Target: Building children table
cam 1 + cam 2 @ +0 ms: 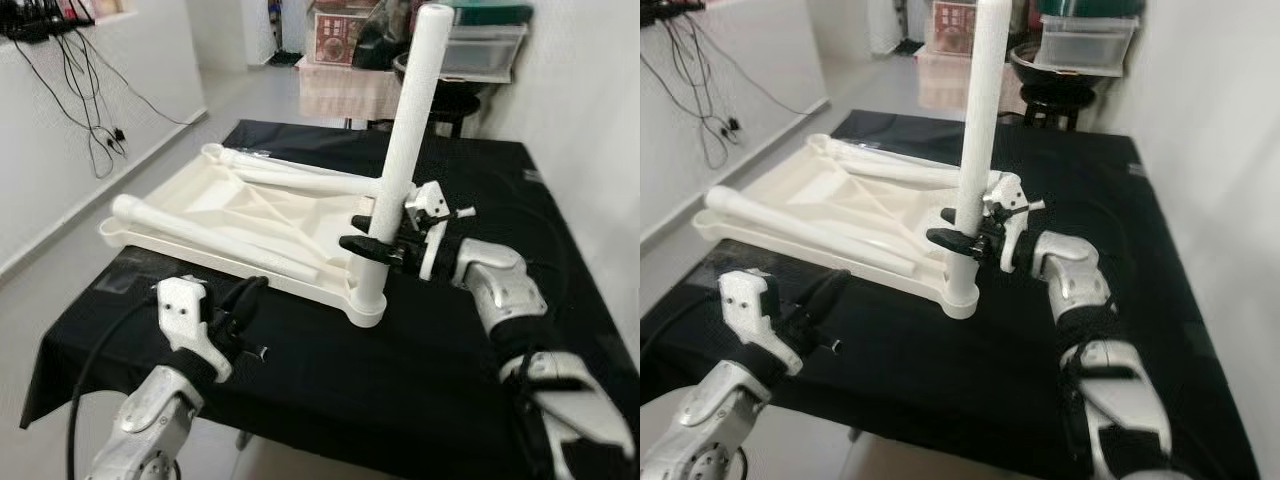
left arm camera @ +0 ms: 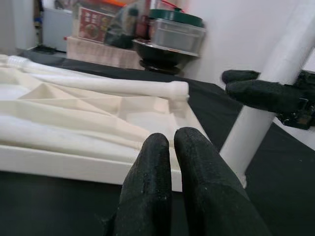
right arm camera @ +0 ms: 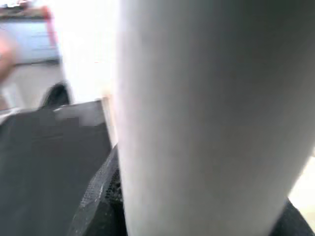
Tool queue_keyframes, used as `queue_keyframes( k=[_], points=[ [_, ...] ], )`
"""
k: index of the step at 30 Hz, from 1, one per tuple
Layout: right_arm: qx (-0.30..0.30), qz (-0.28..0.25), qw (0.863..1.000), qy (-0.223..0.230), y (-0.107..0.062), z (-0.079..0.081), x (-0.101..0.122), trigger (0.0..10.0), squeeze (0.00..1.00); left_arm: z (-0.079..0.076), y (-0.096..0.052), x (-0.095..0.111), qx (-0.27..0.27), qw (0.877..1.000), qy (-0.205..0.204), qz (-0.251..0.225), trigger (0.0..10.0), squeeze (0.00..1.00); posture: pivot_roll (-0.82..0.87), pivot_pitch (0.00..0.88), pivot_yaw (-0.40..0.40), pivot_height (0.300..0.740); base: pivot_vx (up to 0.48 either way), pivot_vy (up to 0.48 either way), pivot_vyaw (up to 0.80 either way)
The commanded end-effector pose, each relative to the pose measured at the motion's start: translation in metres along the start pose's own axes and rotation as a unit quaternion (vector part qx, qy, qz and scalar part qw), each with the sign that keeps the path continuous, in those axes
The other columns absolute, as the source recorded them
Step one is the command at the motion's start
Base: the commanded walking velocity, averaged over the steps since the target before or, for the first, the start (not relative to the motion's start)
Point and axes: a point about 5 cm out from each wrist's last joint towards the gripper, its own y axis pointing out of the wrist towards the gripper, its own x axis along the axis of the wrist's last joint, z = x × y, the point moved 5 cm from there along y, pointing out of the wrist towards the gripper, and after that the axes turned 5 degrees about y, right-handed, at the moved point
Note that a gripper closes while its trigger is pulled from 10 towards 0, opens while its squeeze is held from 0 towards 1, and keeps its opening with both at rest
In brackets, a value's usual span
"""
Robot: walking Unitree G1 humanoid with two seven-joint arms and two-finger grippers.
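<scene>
No legible text or labels anywhere

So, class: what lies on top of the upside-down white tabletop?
Two loose white legs lie across the tabletop. A third leg stands upright in its near corner socket, gripped by the right gripper. The table beneath the tabletop is covered with black cloth.

My head cams look down and forward over the black table. Left wrist cam sits low, looking across the tabletop panel; right wrist cam's jammed up against the upright leg, which all views share.
</scene>
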Motion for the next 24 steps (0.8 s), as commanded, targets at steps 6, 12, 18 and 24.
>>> queue_keyframes(
  k=[6,12,18,24],
  points=[
    [-0.294,0.105,0.949,0.038,-0.067,0.0,-0.075,0.0,0.0,0.006,0.0,-0.006,-0.003,1.0,-0.001,0.014,10.0,0.0,-0.04,0.014,0.002,0.74,0.0,0.0,0.0],
    [-0.343,0.083,0.935,0.007,-0.08,-0.023,-0.059,0.0,0.0,0.009,0.004,-0.007,-0.005,1.0,-0.007,0.014,10.0,0.0,-0.03,0.004,-0.01,0.74,0.0,0.0,0.0],
    [-0.353,0.094,0.931,0.001,-0.075,-0.021,-0.059,10.0,1.0,0.011,0.005,-0.006,0.005,1.0,-0.005,0.007,10.0,0.0,-0.03,0.001,-0.01,0.74,0.0,0.0,0.0],
    [-0.255,0.058,0.965,-0.003,-0.045,-0.02,-0.04,10.0,1.0,0.009,0.007,-0.006,0.001,1.0,-0.008,0.008,10.0,0.0,-0.03,0.003,-0.008,0.74,0.0,0.0,0.0]
  ],
)
